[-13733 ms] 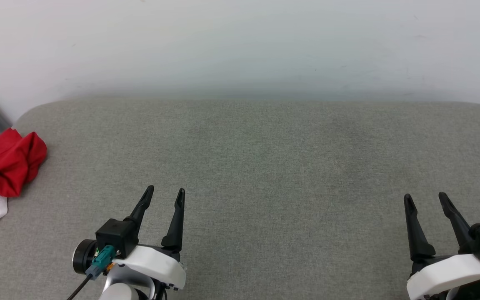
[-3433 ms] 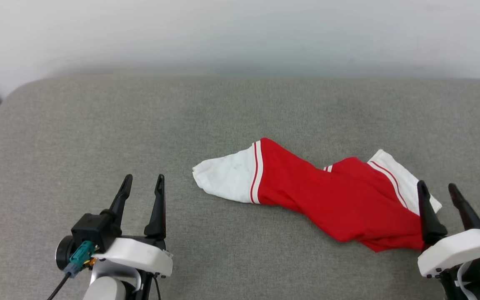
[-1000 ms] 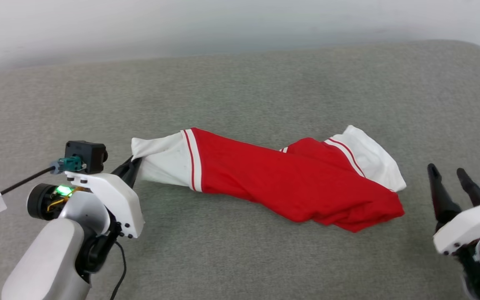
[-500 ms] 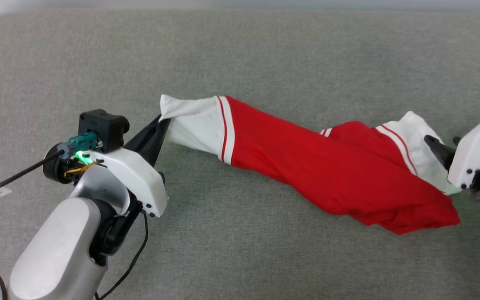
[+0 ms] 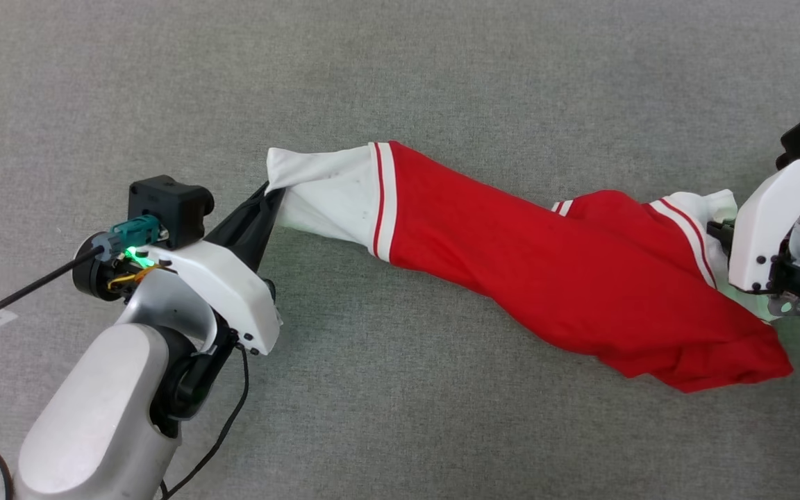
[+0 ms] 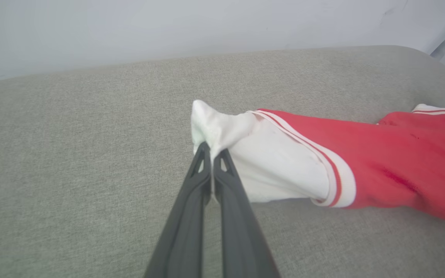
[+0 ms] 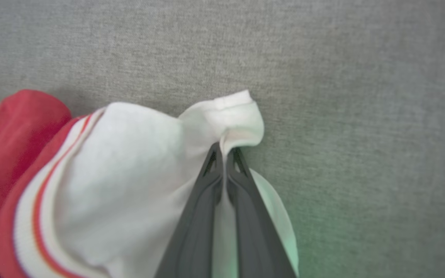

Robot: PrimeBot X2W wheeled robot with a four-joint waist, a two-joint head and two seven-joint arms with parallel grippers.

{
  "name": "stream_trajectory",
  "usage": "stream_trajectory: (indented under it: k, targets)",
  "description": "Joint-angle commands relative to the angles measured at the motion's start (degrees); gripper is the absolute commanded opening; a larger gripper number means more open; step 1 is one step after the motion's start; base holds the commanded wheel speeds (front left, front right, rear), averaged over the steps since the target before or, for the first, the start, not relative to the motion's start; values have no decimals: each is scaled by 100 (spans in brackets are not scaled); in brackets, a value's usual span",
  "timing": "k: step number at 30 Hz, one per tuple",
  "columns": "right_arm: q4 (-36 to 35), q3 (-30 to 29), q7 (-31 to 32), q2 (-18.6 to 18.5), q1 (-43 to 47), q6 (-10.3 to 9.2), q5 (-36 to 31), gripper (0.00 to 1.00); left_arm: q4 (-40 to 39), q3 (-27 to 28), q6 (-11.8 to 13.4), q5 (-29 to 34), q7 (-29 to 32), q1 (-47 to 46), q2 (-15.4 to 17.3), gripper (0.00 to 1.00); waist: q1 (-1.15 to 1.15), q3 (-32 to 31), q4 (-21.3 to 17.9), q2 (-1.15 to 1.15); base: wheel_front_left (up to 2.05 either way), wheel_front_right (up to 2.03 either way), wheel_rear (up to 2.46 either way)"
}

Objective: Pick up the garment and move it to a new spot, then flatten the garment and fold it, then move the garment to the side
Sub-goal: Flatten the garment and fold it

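Note:
The garment (image 5: 546, 271), a red jersey with white sleeves and striped trim, lies stretched and twisted across the grey cushion. My left gripper (image 5: 271, 198) is shut on the edge of its left white sleeve (image 6: 269, 162), the fingertips pinching the cloth (image 6: 211, 152). My right gripper (image 7: 225, 151) is closing on the bunched hem of the right white sleeve (image 7: 129, 166); in the head view its white wrist housing (image 5: 764, 222) covers the fingers beside that sleeve (image 5: 698, 212). No numerals or lettering show.
The grey fabric cushion (image 5: 400, 69) spreads all around the garment. A pale wall (image 6: 168, 27) rises behind the cushion's far edge in the left wrist view. A black cable (image 5: 25, 295) trails from my left wrist camera.
My right gripper is closing on the right sleeve, where it stood open against it half a second ago. The head camera has tipped further down. The left gripper keeps its hold.

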Motion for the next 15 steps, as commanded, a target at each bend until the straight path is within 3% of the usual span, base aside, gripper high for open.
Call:
stream_trajectory:
  k: [1, 8, 15]
  targets:
    - [168, 151, 7, 38, 193, -2, -4, 0, 48, 24, 13, -23, -43, -7, 12, 0, 0, -89, -38, 0, 0, 0, 0]
    - [-425, 261, -702, -306, -71, -3, -484, 0, 306, 231, 112, -116, -144, -96, 82, 0, 0, -550, -259, 0, 0, 0, 0]
    - [-933, -266, -1416, -228, -307, -4, -1064, 0, 786, 429, 61, -194, -273, -661, 25, 0, 0, -971, -441, 0, 0, 0, 0]
